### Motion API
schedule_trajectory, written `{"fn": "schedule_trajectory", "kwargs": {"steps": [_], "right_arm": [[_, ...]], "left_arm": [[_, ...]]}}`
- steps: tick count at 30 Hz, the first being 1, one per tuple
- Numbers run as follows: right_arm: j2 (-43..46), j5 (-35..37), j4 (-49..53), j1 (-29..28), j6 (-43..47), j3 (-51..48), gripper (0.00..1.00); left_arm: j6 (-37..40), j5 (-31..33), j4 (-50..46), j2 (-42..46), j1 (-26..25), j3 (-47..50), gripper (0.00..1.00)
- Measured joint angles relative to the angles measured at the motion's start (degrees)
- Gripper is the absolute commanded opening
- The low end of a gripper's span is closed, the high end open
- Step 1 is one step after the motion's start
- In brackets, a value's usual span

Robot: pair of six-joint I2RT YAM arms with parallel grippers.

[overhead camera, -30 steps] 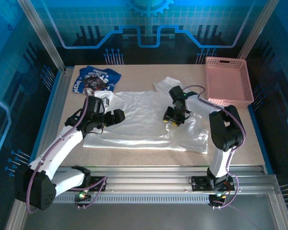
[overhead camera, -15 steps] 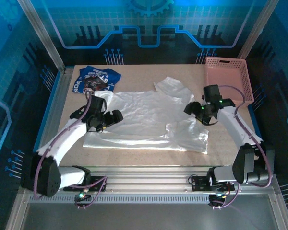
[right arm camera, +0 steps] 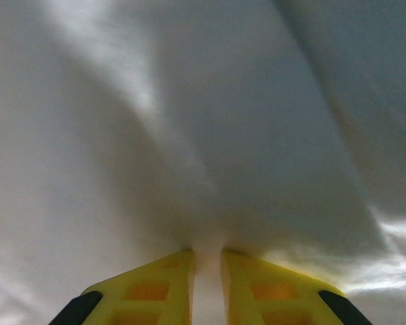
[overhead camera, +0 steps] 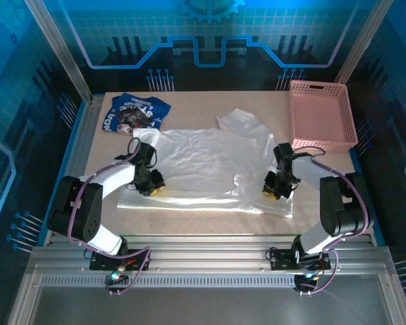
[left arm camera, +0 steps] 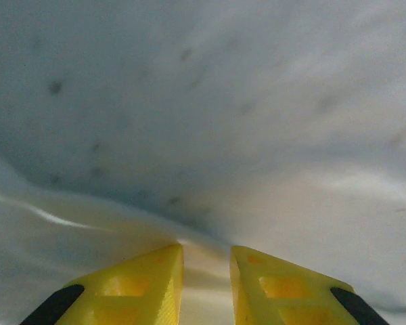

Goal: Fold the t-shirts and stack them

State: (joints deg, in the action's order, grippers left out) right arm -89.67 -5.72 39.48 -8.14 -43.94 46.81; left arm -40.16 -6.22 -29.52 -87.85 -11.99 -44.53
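The white t-shirt (overhead camera: 203,166) lies spread flat in the middle of the table, one sleeve folded up at the back. My left gripper (overhead camera: 152,187) is down on the shirt's near left part. In the left wrist view its yellow fingers (left arm camera: 155,281) stand close together over the white cloth (left arm camera: 203,135); the gripper (left arm camera: 206,254) is still part open. My right gripper (overhead camera: 272,190) presses on the shirt's near right part, and it (right arm camera: 208,256) is shut on a raised fold of the cloth (right arm camera: 189,135). The blue t-shirt (overhead camera: 132,114) lies crumpled at the back left.
A pink lattice basket (overhead camera: 321,115) stands at the back right corner, just beyond the right arm. Metal rails (overhead camera: 203,261) run along the table's near edge. Bare tabletop (overhead camera: 196,101) shows behind the white shirt.
Both grippers have dropped onto the near part of the white shirt; the left one is still part open. The right one moved out from the middle of the shirt; the left one moved toward the near edge.
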Motion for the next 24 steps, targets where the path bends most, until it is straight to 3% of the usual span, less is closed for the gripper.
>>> {"fn": "schedule_trajectory", "kwargs": {"steps": [7, 16, 19, 22, 24], "right_arm": [[3.56, 4.04, 3.04, 1.01, -0.20, -2.75, 0.22], [7.26, 7.28, 6.78, 7.26, 0.11, -5.51, 0.24], [7.67, 7.04, 7.52, 7.48, 0.76, -4.52, 0.32], [9.90, 5.95, 7.98, 7.30, 1.97, -0.26, 0.47], [11.37, 4.92, 7.80, 6.58, 3.13, 5.46, 0.58]], "left_arm": [[-5.97, -0.66, 4.90, 4.87, -3.78, 6.56, 0.27], [-13.75, -2.64, 5.49, 7.74, -10.40, 8.76, 0.31], [-14.60, -3.06, 0.92, 9.40, -11.34, 8.17, 0.47], [-13.99, -2.58, -6.75, 11.41, -11.30, 3.19, 0.64], [-13.05, -2.45, -9.97, 11.72, -10.51, -2.89, 0.70]]}}
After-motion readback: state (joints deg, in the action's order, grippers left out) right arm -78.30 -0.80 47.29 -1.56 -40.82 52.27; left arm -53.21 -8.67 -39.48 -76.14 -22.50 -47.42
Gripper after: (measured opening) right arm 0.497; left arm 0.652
